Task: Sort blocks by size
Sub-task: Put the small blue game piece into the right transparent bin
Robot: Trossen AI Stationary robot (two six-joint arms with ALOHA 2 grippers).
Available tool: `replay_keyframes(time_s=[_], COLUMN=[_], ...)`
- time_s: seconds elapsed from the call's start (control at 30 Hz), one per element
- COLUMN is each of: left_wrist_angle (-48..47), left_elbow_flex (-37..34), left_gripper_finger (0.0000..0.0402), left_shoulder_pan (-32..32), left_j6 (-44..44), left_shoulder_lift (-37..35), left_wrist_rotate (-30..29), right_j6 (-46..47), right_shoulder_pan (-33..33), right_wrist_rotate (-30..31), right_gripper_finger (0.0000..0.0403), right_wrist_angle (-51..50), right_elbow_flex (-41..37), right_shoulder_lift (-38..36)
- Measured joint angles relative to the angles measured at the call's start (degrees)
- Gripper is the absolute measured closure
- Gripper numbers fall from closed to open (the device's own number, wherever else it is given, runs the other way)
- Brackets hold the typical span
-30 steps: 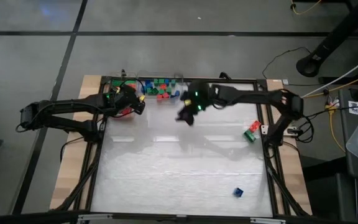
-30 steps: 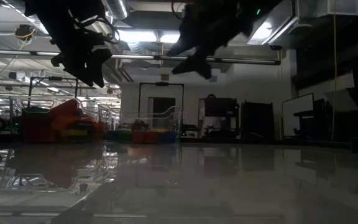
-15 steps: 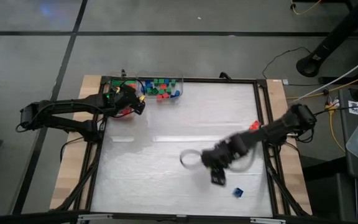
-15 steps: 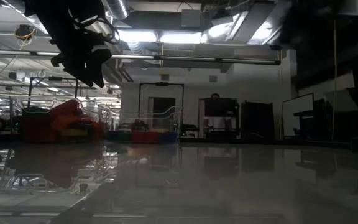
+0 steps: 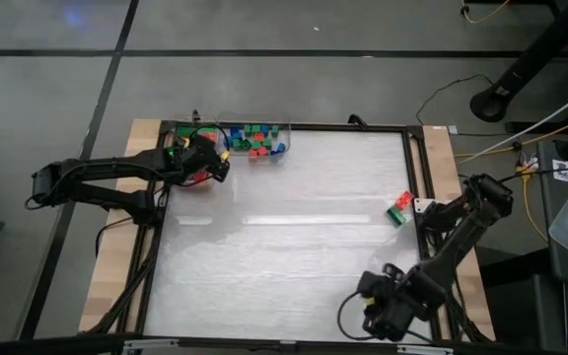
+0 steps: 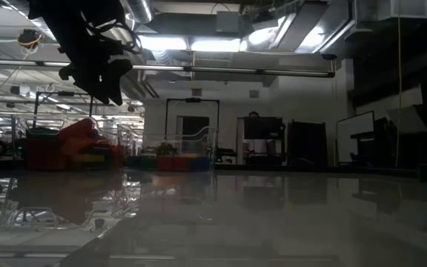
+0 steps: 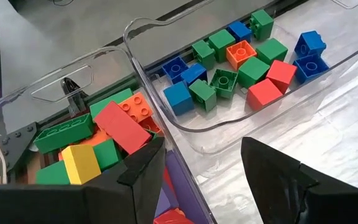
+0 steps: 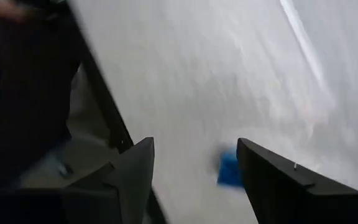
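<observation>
right arm (image 5: 432, 266) swung from far bin to near edge, over blue block (image 8: 230, 168)

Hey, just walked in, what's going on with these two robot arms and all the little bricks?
The robot is sorting blocks by size. The left gripper hovers open and empty over two clear bins at the table's far edge: one holds short square blocks, the other longer bricks. The right gripper, also open and empty, is at the near right corner, over a lone blue block. A red and green pair waits by the right edge.
</observation>
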Motion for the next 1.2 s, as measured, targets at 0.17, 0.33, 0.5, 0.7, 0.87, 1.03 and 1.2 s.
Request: replay_keyframes(time_s=[0.17,0.33,0.5,0.7,0.87,1.03,1.2], left_wrist_angle=[0.0,0.0,0.0,0.0,0.0,0.0,0.0], left_elbow_flex=[0.0,0.0,0.0,0.0,0.0,0.0,0.0], left_gripper_finger=[0.0202,0.0202,0.0202,0.0202,0.0202,0.0202,0.0202], left_shoulder_pan=[0.0,0.0,0.0,0.0,0.0,0.0,0.0], left_j6=[-0.1,-0.3,-0.4,-0.5,-0.6,-0.6,-1.2], left_shoulder_lift=[0.0,0.0,0.0,0.0,0.0,0.0,0.0], left_wrist_rotate=[0.0,0.0,0.0,0.0,0.0,0.0,0.0], right_j6=[19.2,21.7,21.7,21.6,21.6,20.1,18.5], right_shoulder_pan=[3.3,5.0,5.0,5.0,5.0,5.0,5.0], right_wrist_rotate=[0.0,-0.7,-4.8,-5.2,-5.2,-5.0,-4.2], right_gripper_finger=[0.0175,0.0175,0.0175,0.0175,0.0175,0.0175,0.0175], right_wrist_angle=[-4.3,-5.3,-5.8,-7.3,-7.2,-6.8,-6.4], right_elbow_flex=[0.0,0.0,0.0,0.0,0.0,0.0,0.0], right_shoulder_lift=[0.4,3.4,8.0,11.7,12.7,12.8,13.1])
